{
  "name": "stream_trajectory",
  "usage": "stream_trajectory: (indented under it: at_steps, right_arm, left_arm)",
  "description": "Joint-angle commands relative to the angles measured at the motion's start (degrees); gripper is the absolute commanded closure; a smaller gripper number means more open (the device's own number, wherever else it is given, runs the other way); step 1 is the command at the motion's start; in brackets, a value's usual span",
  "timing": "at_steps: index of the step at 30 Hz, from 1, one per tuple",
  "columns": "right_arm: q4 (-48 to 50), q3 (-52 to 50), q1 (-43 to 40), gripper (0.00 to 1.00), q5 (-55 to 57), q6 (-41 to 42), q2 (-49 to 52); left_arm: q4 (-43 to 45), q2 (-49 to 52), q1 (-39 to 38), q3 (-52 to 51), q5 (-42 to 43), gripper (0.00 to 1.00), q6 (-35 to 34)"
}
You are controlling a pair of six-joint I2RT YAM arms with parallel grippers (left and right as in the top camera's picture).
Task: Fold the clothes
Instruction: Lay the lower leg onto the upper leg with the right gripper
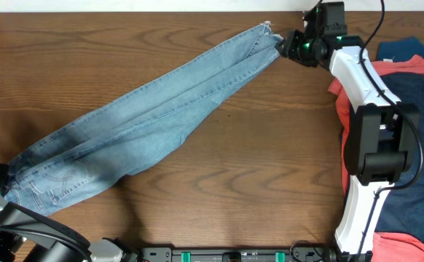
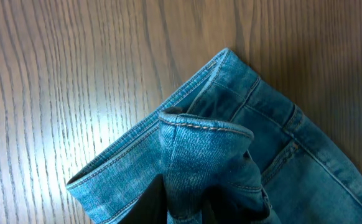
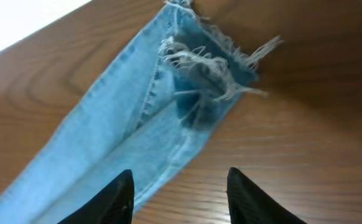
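Jeans (image 1: 146,109) lie seemingly untouched under half-open right gripper (image 3: 180,177).

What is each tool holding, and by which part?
The left tool grips the light blue jeans by a bunched fold of the waistband. The right tool is open near the frayed hem, holding nothing.

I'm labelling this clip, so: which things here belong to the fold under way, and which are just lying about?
In use: light blue jeans; left end effector pinching their waistband; right end effector open by the frayed hem.
Lying about: navy garment, coral-red garment, teal garment, piled at the right.
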Motion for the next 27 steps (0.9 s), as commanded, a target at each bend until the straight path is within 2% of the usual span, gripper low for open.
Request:
stream_trajectory:
  at_steps: [1, 2, 3, 5, 7, 10, 12, 16, 19, 23, 27]
  right_arm:
    - [-0.1, 0.7, 0.5, 0.50, 2.8, -9.9, 0.9]
    - [-0.3, 0.7, 0.9, 0.37, 5.2, -9.9, 1.3]
    - [-0.3, 0.7, 1.4, 0.29, 7.1, -9.8, 1.9]
    - [0.5, 0.7, 2.0, 0.26, 7.5, -9.9, 3.3]
    - [2.6, 0.7, 2.6, 0.27, 5.9, -10.1, 5.1]
    - [6.3, 0.7, 3.2, 0.39, 5.3, -8.5, 7.7]
    - [8.7, 0.7, 3.4, 0.55, 5.2, -6.4, 8.9]
    - [14.1, 0.7, 3.5, 0.75, 2.4, -3.1, 9.5]
    - [16.3, 0.9, 3.5, 0.99, 1.8, 0.1, 9.4]
    - [13.6, 3.3, 3.4, 0.99, -1.8, 0.7, 8.1]
    - [1.8, 8.7, 3.3, 0.98, -0.4, 2.5, 4.9]
  left_arm:
    - [0.1, 0.4, 0.2, 1.8, -1.9, 0.83, -0.3]
    - [0.1, 0.4, 0.2, 1.8, -1.9, 0.83, -0.3]
    - [0.1, 0.4, 0.2, 1.8, -1.9, 0.83, -0.3]
    - [0.1, 0.4, 0.2, 1.8, -1.9, 0.83, -0.3]
    - [0.1, 0.4, 0.2, 1.8, -1.9, 0.83, -0.3]
    - [0.1, 0.4, 0.2, 1.8, -1.9, 0.83, -0.3]
    - [0.1, 0.4, 0.2, 1.8, -1.9, 0.83, -0.3]
    - [0.1, 0.4, 0.2, 1.8, -1.9, 0.83, -0.3]
    - [0.0, 0.4, 0.2, 1.8, -1.8, 0.83, -0.3]
    - [-0.1, 0.4, 0.2, 1.8, -1.7, 0.83, -0.3]
    - [-0.1, 0.4, 0.2, 1.8, -1.7, 0.83, -0.3]
